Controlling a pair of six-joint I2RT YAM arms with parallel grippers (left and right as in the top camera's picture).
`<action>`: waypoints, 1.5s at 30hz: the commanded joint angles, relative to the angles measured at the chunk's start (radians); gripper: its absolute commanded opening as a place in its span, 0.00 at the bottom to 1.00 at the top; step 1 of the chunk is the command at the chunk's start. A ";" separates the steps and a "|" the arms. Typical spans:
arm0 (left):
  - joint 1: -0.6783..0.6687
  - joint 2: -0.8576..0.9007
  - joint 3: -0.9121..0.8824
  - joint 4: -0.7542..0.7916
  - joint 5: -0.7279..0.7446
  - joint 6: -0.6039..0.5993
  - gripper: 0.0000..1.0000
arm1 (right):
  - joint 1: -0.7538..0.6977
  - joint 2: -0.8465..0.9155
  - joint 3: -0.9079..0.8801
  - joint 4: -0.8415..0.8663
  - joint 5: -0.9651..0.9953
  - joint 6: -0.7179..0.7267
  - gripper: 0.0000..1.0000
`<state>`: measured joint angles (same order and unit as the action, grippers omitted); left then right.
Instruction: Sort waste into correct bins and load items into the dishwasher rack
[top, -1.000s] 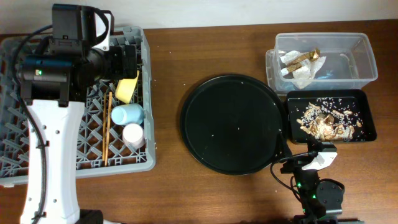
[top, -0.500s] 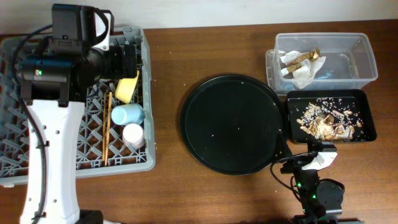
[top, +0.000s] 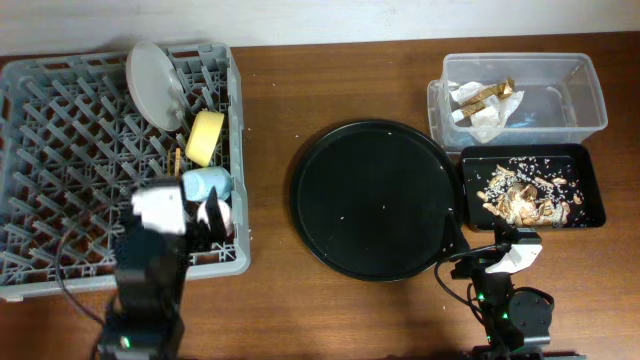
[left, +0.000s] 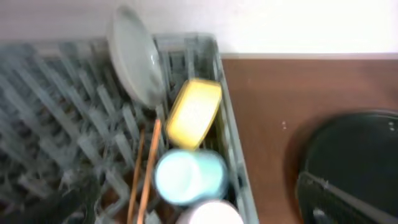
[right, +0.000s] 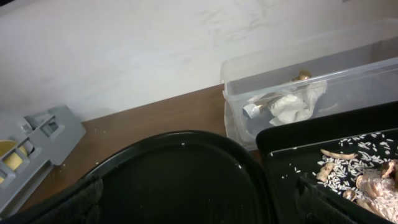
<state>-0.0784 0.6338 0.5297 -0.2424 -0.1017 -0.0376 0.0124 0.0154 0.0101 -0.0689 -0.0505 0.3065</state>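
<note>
Hovering over the near right corner of the grey dishwasher rack (top: 60, 130), the left gripper (top: 203, 220) shows blurred jaws spread apart and empty, just by the pale pink cup (top: 216, 212). Beyond it sit the light blue cup (top: 207, 183), two chopsticks (left: 144, 168), the yellow bowl (top: 205, 138) on edge and the pale plate (top: 152, 82) leaning among pegs. The right gripper (right: 193, 199) has its jaws open and empty at the near rim of the round black tray (top: 370, 200). Farther right, food scraps (top: 525, 195) lie in the shallow black tray (top: 590, 170). Behind it, the clear tub (top: 580, 100) holds the wrapper (top: 490, 95) and napkin (top: 485, 120).
</note>
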 joint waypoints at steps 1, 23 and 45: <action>0.038 -0.207 -0.219 0.138 -0.006 0.009 0.99 | -0.006 -0.009 -0.005 -0.004 -0.006 0.002 0.98; 0.069 -0.629 -0.521 0.172 -0.044 0.035 1.00 | -0.006 -0.009 -0.005 -0.004 -0.006 0.002 0.98; 0.069 -0.629 -0.521 0.173 -0.041 0.035 0.99 | -0.006 -0.009 -0.005 -0.004 -0.005 0.002 0.98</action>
<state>-0.0162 0.0154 0.0147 -0.0708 -0.1387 -0.0185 0.0124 0.0139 0.0101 -0.0685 -0.0505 0.3073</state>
